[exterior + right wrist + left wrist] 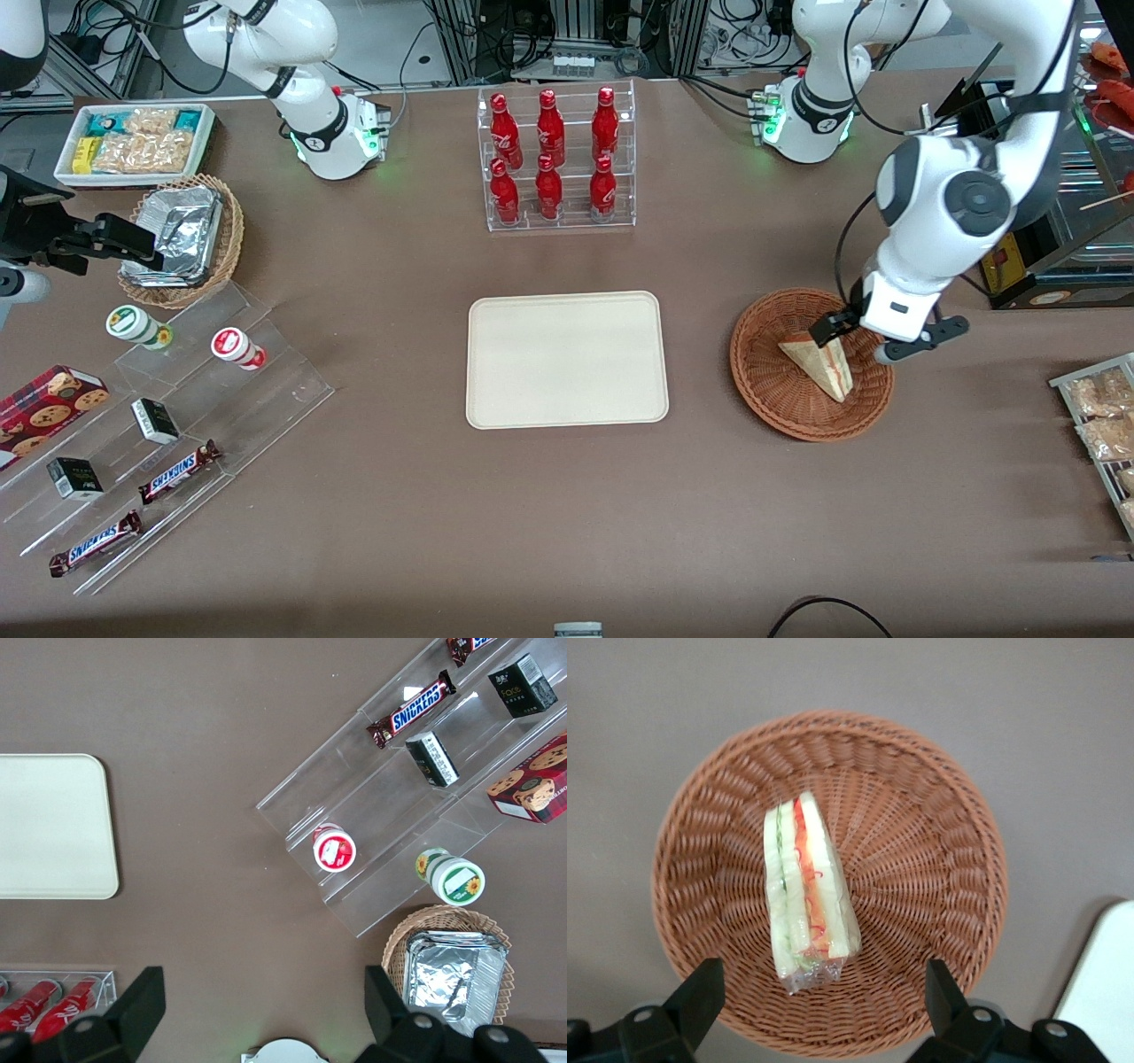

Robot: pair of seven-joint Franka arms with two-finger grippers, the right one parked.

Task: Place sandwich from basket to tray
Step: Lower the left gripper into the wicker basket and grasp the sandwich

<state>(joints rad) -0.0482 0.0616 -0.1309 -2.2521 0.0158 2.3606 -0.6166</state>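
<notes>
The sandwich point(821, 364) point(806, 890), a clear-wrapped wedge of pale bread with red and green filling, lies in the round reddish-brown wicker basket point(771, 390) point(939, 850). My left gripper point(858, 339) point(822, 990) hovers well above the basket's edge that is farther from the front camera, over the sandwich's end. It is open; both dark fingers point(700, 992) stand wide apart with nothing between them. The cream-white tray point(567, 359) point(1106, 983) lies bare at the table's middle, beside the basket.
A clear rack of red bottles point(556, 159) stands farther from the front camera than the tray. Toward the parked arm's end are a tan basket of foil packs point(182, 235), a white snack box point(133, 142) and acrylic steps point(168, 425) with candy bars. Snack packets point(1099, 425) lie at the working arm's end.
</notes>
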